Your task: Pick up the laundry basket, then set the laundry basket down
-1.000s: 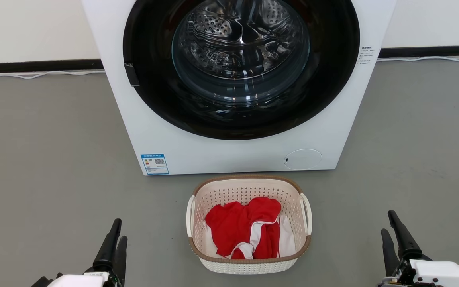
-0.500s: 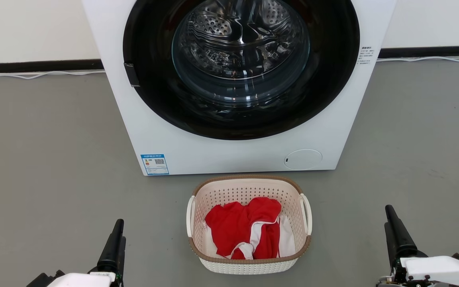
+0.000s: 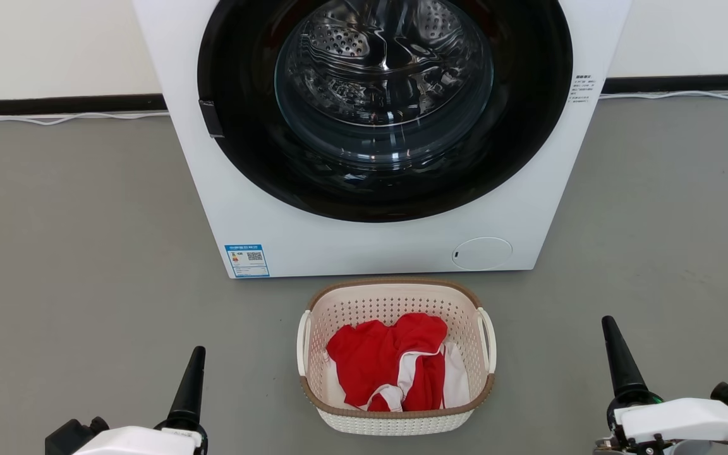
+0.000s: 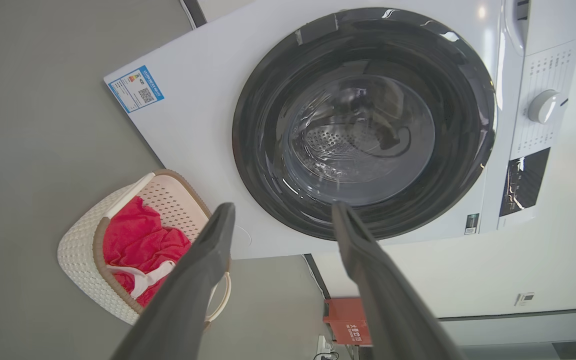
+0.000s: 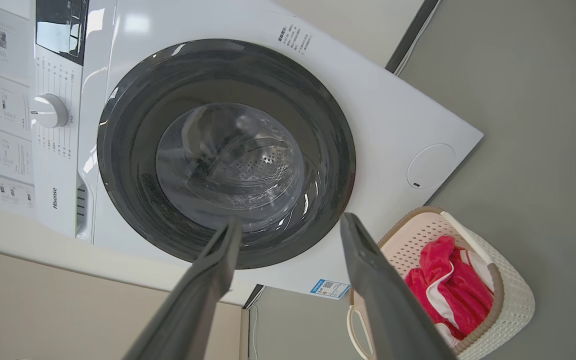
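- Laundry basket (image 3: pixel 395 422) on the floor (image 3: pixel 86 221), 6 o'clock of the washer (image 3: pixel 370 246) (red cloth (image 3: pixel 376 360) inside).
- My left tool (image 4: pixel 284 210) sits at its 8 o'clock, right tool (image 5: pixel 292 222) at 4: both wide, empty.

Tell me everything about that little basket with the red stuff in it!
The basket is small, cream-white plastic full of little holes, with rounded corners, a brown woven-look rim and a white handle on each side. It stands upright on the grey floor, just before the washer. Red and white cloth lies crumpled inside.
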`<state>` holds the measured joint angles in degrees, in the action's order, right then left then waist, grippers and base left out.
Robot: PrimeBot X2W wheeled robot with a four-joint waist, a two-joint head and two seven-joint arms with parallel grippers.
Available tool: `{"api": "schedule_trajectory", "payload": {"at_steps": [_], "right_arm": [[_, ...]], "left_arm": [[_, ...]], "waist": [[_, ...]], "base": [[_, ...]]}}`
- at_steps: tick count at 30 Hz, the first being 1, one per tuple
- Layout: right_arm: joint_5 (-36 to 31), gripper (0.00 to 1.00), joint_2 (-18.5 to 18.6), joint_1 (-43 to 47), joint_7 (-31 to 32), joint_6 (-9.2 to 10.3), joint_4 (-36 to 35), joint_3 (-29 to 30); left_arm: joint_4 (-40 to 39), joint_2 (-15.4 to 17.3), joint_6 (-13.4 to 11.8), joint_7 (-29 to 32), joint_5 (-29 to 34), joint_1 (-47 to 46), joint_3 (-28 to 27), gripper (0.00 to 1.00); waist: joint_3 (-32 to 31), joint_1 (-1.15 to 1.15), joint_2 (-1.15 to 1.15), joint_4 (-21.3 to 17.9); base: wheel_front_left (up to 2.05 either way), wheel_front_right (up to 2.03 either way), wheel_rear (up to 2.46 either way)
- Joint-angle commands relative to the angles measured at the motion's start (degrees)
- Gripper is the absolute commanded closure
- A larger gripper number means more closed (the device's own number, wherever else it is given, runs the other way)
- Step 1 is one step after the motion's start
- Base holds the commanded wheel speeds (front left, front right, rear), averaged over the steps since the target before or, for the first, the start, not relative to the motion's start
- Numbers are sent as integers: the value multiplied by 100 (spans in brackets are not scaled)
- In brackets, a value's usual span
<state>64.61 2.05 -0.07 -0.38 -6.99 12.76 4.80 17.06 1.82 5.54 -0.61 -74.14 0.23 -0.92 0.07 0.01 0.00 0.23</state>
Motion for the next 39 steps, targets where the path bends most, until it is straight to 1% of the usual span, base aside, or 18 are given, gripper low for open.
{"api": "schedule_trajectory", "payload": {"at_steps": [1, 8, 15, 32, 39], "right_arm": [[-234, 0, 61, -149, -87, -20, -207, -78], [-992, 0, 105, -183, -203, -22, -232, -156], [-1607, 0, 120, -193, -320, -25, -222, -216], [-2888, 0, 171, -191, -604, -31, -140, -362], [-3384, 0, 209, -206, -737, -34, -85, -445]], "left_arm": [[-168, 48, -17, -53, 183, -185, -19, 0], [-156, 53, -88, -171, 815, -183, 6, 0], [-74, 58, -133, -289, 1429, -174, 26, 0], [78, 70, -185, -574, 2670, -184, 87, 0], [73, 75, -225, -709, 3280, -183, 114, 0]], "waist": [[1, -1, 0, 1], [2, -1, 0, 7], [-5, -1, 0, 18], [-22, -1, 0, 51], [-11, -1, 0, 49]], "base": [[0, 0, 0], [0, 0, 0], [0, 0, 0], [0, 0, 0], [0, 0, 0]]}}
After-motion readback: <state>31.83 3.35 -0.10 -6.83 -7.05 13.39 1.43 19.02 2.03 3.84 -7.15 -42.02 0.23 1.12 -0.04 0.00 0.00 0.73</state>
